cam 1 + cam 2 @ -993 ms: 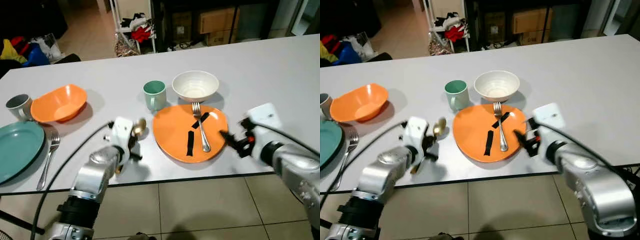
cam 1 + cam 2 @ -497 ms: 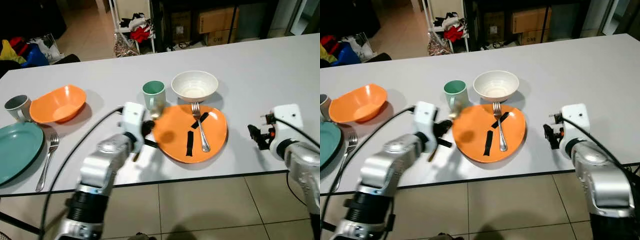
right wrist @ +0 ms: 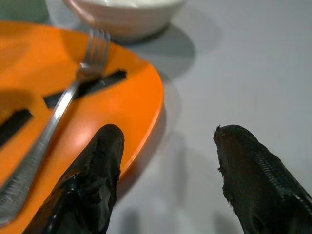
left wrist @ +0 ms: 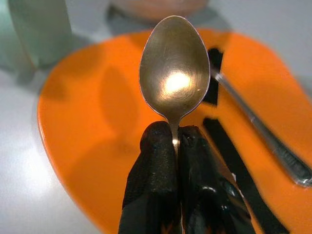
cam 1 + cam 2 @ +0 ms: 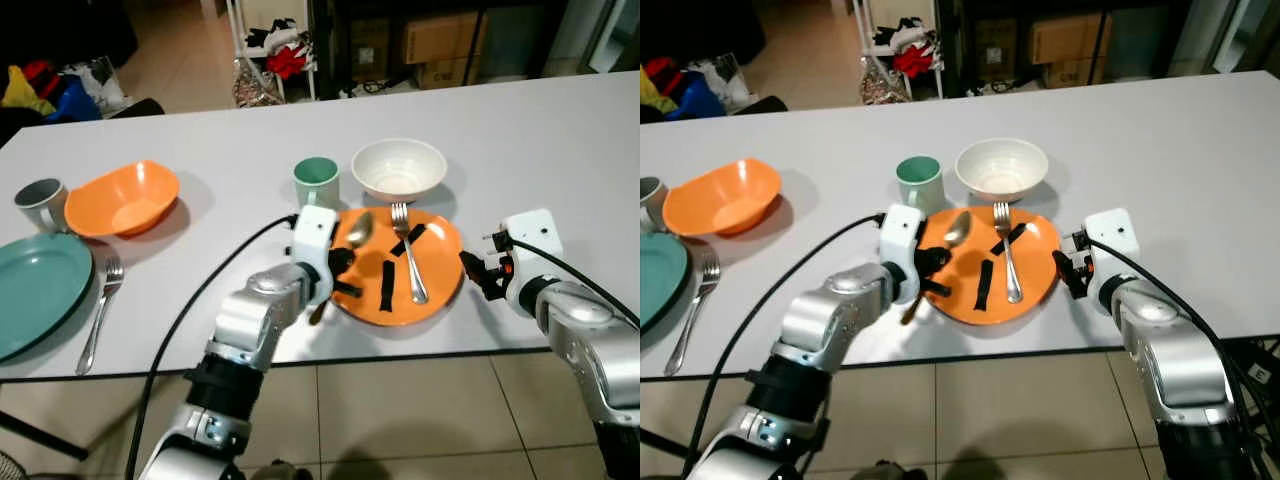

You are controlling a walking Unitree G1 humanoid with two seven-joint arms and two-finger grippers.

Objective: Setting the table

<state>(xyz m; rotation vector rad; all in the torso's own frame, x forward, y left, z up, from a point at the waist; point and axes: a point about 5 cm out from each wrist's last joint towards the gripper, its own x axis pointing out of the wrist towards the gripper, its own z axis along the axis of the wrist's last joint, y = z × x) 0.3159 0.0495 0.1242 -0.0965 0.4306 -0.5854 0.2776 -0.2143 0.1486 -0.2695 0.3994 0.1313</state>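
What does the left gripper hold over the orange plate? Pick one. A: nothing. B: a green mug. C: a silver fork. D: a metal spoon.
D: the left gripper is shut on the neck of a metal spoon, its bowl above the orange plate; the silver fork lies on that plate.
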